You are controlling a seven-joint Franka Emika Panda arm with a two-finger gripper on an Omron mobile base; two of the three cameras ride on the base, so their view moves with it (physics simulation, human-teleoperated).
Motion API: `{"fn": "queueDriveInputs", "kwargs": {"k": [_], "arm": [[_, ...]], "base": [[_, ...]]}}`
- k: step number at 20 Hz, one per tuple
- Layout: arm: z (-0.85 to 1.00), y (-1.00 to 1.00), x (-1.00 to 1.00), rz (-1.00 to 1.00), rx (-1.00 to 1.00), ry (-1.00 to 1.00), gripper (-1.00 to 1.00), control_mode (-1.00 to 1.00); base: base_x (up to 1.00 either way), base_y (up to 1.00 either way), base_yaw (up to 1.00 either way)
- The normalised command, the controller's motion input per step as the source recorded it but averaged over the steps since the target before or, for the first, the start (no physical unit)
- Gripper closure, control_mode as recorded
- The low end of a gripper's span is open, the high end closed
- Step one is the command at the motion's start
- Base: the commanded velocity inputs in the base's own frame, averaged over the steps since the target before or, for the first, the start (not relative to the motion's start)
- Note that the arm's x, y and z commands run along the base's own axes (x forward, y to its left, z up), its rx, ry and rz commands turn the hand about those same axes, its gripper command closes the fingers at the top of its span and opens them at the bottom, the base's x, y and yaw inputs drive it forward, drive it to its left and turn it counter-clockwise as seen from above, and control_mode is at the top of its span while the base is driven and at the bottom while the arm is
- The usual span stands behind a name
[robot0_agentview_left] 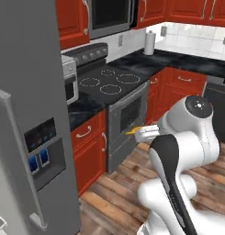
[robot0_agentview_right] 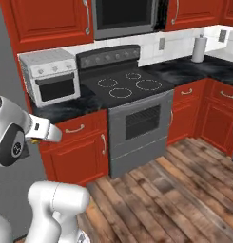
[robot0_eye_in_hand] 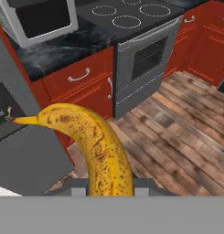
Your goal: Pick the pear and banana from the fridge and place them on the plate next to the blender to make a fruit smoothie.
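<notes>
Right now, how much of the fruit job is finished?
Partly done: the banana is out of the fridge, and the pincer is shut on it. Left: carrying it to the plate. No plate, blender or pear is in view here, so the pear's progress can't be judged.

I cannot read any words, numbers or brand names here. The fridge (robot0_agentview_left: 22,114) has a small panel with blue lights (robot0_agentview_left: 39,159), but I see no letters on it.
</notes>
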Motion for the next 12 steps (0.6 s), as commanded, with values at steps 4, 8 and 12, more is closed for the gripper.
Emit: {"fn": "queueDriveInputs", "kwargs": {"k": [4, 8, 12], "arm": [[0.0, 0.0, 0.0, 0.0, 0.0, 0.0, 1.0, 1.0], [0.0, 0.0, 0.0, 0.0, 0.0, 0.0, 1.0, 1.0], [0.0, 0.0, 0.0, 0.0, 0.0, 0.0, 1.0, 1.0]], "base": [[0.0, -0.44, -0.74], [0.0, -0.25, -0.77], [0.02, -0.1, -0.78]]}}
